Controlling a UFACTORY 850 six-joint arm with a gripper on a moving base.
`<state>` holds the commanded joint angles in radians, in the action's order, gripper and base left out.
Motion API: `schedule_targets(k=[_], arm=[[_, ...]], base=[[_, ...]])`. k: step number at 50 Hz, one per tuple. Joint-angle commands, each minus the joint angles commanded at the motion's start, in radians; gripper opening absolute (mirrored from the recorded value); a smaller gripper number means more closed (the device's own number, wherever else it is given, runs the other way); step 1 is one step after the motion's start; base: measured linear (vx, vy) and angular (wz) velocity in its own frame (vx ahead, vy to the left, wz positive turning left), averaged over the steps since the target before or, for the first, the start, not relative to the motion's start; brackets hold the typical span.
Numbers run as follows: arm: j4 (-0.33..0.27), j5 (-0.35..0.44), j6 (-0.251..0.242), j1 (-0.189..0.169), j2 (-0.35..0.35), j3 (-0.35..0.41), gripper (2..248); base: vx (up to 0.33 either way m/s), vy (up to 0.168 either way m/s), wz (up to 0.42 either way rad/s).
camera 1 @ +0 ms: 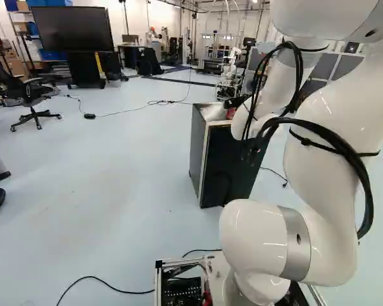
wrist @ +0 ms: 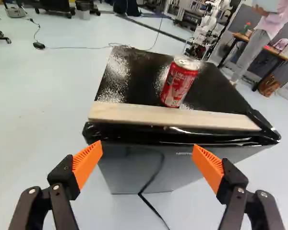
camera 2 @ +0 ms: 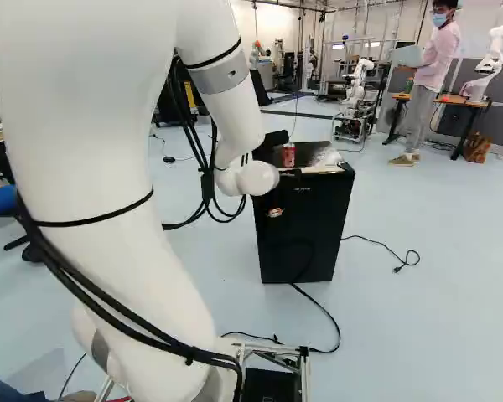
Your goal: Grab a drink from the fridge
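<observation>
Can (wrist: 179, 82), atop fridge (wrist: 120, 167); gripper (camera 2: 273, 140) spread (wide)

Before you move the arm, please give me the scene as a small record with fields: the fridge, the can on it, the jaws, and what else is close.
fridge: small, black, upright on the floor
fridge door: looks shut
can: red, upright on the fridge top, behind the wooden strip
wooden strip: pale, along the front edge of the top
jaws: open, holding nothing, orange pads apart
cable: black, on the floor by the fridge
</observation>
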<state>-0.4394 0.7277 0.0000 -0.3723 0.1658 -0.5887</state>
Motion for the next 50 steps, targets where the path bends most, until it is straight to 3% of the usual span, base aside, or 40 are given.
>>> schedule_targets(k=[21,50], arm=[[0.015,0.130,0.000,-0.008,0.027,-0.031,247],[0.084,0.203,0.000,-0.001,0.108,-0.125,247]], base=[[0.000,0.000,0.000],[0.000,0.000,0.000]])
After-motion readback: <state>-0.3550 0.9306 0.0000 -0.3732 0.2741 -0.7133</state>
